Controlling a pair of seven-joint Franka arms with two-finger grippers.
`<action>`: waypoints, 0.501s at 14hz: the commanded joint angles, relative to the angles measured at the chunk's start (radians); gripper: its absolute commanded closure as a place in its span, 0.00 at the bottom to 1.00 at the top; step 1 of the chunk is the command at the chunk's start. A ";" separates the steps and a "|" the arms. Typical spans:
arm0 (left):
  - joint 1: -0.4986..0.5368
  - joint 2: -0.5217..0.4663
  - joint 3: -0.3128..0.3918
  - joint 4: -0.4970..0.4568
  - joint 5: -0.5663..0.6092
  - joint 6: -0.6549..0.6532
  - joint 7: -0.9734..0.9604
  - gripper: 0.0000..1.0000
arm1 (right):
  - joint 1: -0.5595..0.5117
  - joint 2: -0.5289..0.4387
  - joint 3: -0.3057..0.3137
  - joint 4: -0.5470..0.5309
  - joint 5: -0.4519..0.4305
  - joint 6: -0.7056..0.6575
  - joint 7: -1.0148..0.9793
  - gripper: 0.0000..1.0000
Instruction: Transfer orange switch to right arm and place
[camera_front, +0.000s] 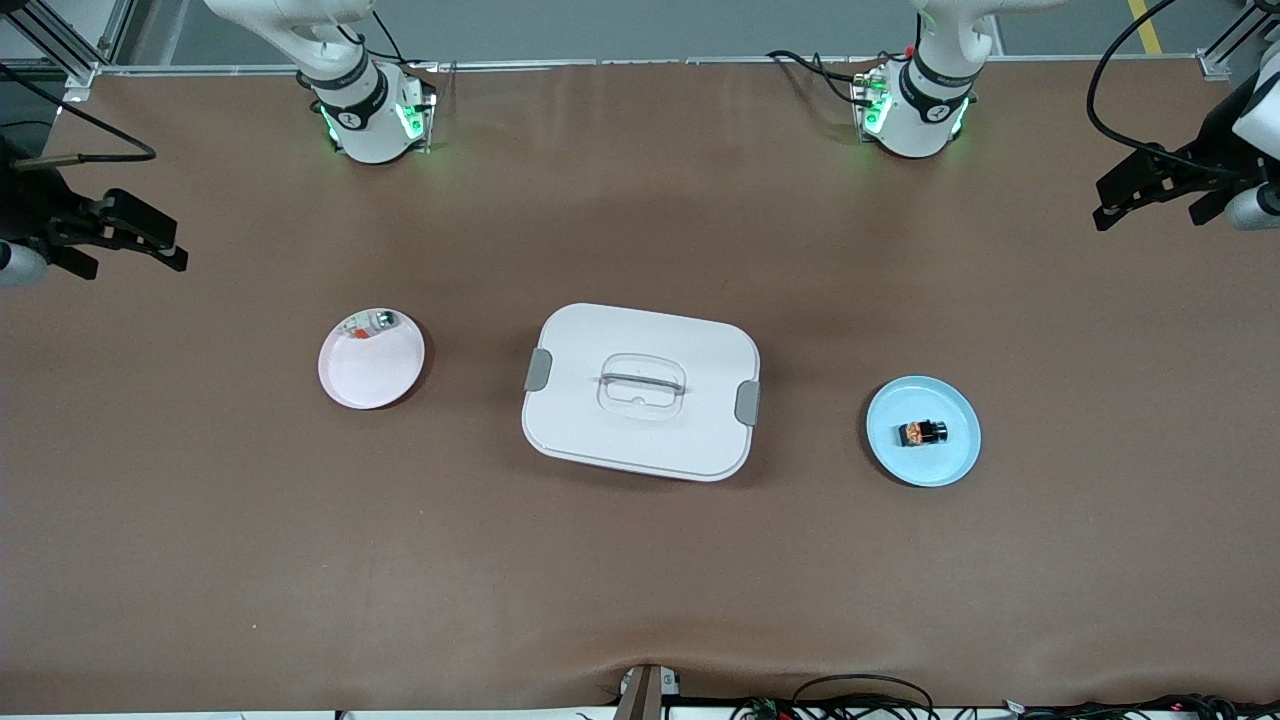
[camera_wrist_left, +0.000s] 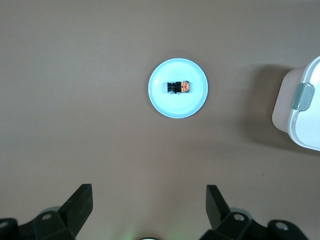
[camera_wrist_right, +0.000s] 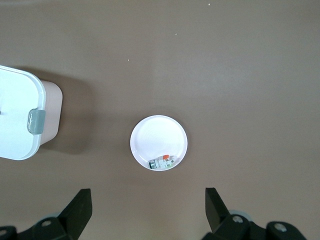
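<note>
The orange switch (camera_front: 922, 433), a tiny black block with an orange face, lies on a light blue plate (camera_front: 893, 405) toward the left arm's end of the table. It also shows in the left wrist view (camera_wrist_left: 179, 86) on the same plate (camera_wrist_left: 161, 102). My left gripper (camera_front: 1108, 202) is open and empty over the bare table at the left arm's end, apart from the plate; in its wrist view (camera_wrist_left: 148, 196) the jaws stand wide. My right gripper (camera_front: 172, 246) is open and empty over the right arm's end, its jaws (camera_wrist_right: 147, 196) wide.
A white lidded box (camera_front: 640, 330) with grey clips stands mid-table, also in both wrist views (camera_wrist_left: 302, 125) (camera_wrist_right: 15, 120). A white plate (camera_front: 385, 380) toward the right arm's end holds a pale silver-white part (camera_front: 370, 323), seen in the right wrist view (camera_wrist_right: 162, 161).
</note>
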 joint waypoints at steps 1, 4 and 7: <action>0.005 0.008 -0.003 0.020 0.000 -0.016 0.022 0.00 | -0.009 -0.037 0.003 -0.040 0.000 0.015 -0.006 0.00; 0.008 0.032 -0.002 0.023 0.002 -0.010 0.024 0.00 | -0.009 -0.037 0.003 -0.040 0.000 0.015 -0.006 0.00; 0.010 0.093 0.000 0.028 0.000 0.024 0.024 0.00 | -0.009 -0.037 0.003 -0.040 0.000 0.015 -0.006 0.00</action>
